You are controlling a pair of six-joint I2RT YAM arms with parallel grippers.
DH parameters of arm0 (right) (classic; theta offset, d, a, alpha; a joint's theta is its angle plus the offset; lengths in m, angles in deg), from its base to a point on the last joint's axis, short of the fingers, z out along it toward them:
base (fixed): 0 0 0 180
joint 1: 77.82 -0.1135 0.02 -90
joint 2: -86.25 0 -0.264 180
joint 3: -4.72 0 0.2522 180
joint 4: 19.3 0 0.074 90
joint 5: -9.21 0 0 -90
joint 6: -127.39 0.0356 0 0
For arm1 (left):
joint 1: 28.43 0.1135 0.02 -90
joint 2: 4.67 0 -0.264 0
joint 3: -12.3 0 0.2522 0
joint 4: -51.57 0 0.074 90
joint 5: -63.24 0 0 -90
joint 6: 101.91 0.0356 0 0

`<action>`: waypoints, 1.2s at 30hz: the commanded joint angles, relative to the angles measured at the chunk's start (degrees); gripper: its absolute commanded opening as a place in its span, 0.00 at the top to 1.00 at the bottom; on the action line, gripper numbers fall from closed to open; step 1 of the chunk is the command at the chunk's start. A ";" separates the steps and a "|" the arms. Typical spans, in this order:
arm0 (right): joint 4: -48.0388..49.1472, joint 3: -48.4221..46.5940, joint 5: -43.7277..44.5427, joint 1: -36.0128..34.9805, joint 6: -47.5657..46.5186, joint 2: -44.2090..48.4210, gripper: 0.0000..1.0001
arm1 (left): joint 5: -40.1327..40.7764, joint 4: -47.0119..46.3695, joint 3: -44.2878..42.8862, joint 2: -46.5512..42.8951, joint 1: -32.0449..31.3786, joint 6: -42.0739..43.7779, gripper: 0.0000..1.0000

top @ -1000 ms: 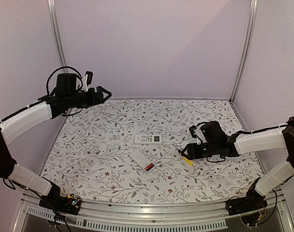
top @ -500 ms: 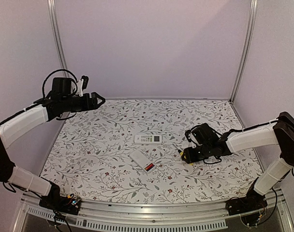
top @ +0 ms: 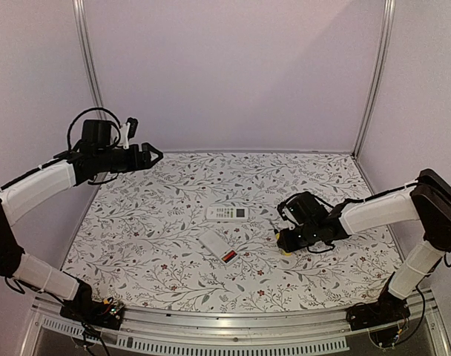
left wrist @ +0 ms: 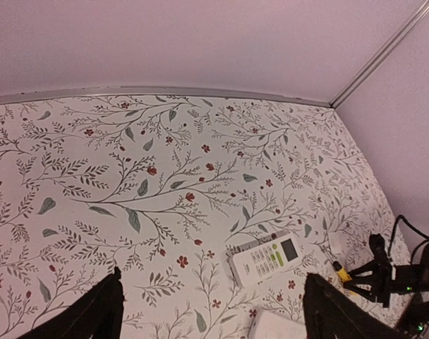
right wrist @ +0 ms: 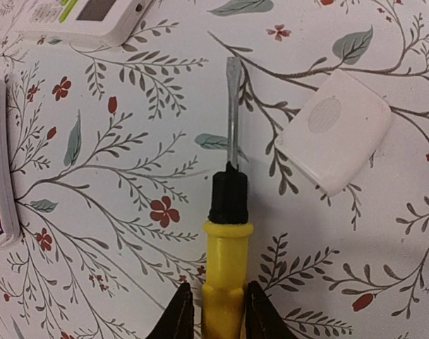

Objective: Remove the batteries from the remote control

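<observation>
Batteries (top: pixel 230 257) sit in the open bay at the near-right end of the face-down remote (top: pixel 216 245), mid-table. I only see a red-and-dark patch and can't count cells. A loose white cover (right wrist: pixel 334 131) lies just beside the screwdriver (right wrist: pixel 227 233) shaft, and a second remote (top: pixel 227 213) lies face-up behind. Right gripper (right wrist: pixel 219 304) has its fingers either side of the yellow handle, close against it; can't tell if it's actually clamped. My read: the step in hand is picking up the tool. I'd confirm a firm squeeze, lift straight so the tip clears the cover, then slide the blade low under a cell's end and lever gently. Left gripper (left wrist: pixel 213 296) hangs high back-left, fingers wide apart, empty. I'd bring it down to pin the remote before prying.
</observation>
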 commanded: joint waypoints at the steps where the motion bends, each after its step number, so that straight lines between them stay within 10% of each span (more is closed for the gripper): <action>1: -0.82 -0.88 1.14 -0.71 -0.38 -1.76 0.80 | -2.15 -0.49 0.27 1.08 0.46 -0.21 0.13; 9: 2.00 -0.88 0.51 -0.80 -0.13 0.70 1.00 | -8.27 -3.56 1.56 1.60 -0.62 -0.62 0.13; 36: 10.08 -15.31 4.62 -15.78 -18.15 3.96 1.00 | -34.93 -15.35 3.02 13.92 -17.21 -5.13 0.22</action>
